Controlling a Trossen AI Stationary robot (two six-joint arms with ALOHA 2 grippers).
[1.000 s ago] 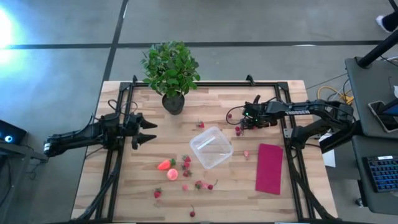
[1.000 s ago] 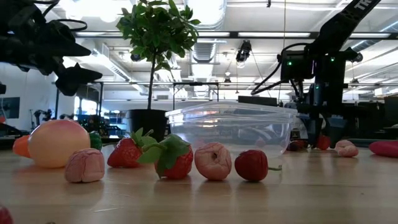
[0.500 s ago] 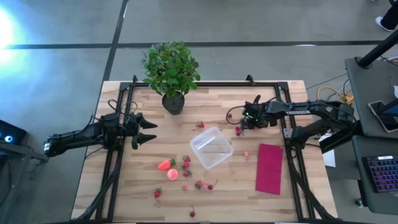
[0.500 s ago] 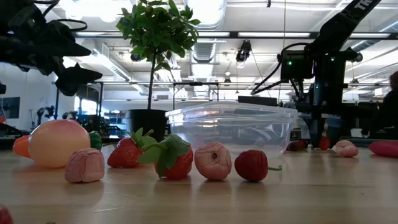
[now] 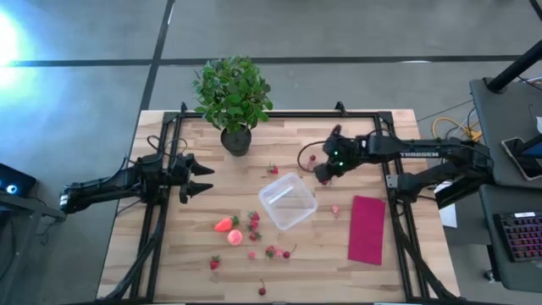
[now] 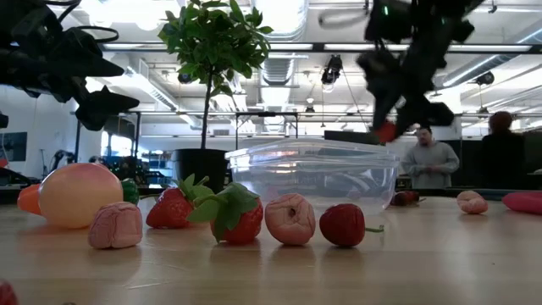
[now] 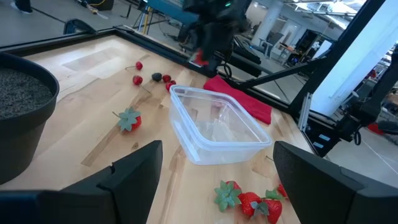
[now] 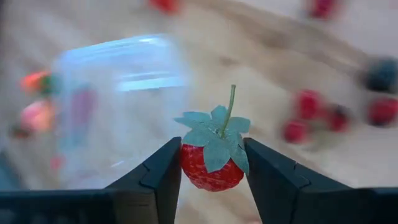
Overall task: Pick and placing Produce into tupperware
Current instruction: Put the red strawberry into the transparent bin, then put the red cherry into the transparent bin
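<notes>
My right gripper [image 5: 323,173] is shut on a small red strawberry [image 8: 210,163] with a green top. It hangs above the table just off the right far corner of the clear tupperware [image 5: 288,201]. More produce lies on the table near the tupperware's near side: an orange-red strawberry [image 5: 225,224], a round pink fruit [image 5: 235,237] and several small red berries [image 5: 271,252]. In the low view the held strawberry [image 6: 385,131] shows above the tupperware's rim [image 6: 318,151]. My left gripper [image 5: 200,179] waits open at the table's left side. My right gripper pinches the small strawberry by its two red sides [image 8: 186,167] between its two fingers [image 8: 163,177]. The leafy top and stem [image 8: 229,102] face back toward the wrist. The fingers slant down from the table's right. The strawberry is lifted clear of the table.
A potted plant [image 5: 233,93] stands at the far edge. A magenta cloth [image 5: 367,229] lies right of the tupperware, with a loose berry [image 5: 335,209] beside it. More berries [image 5: 312,158] lie at the far right. People [image 6: 428,161] stand in the room behind.
My right gripper has risen from the table with the small strawberry, which is now lifted clear. It has gone a little toward the table's left, nearer the tupperware, and has tipped and rolled on the way.
</notes>
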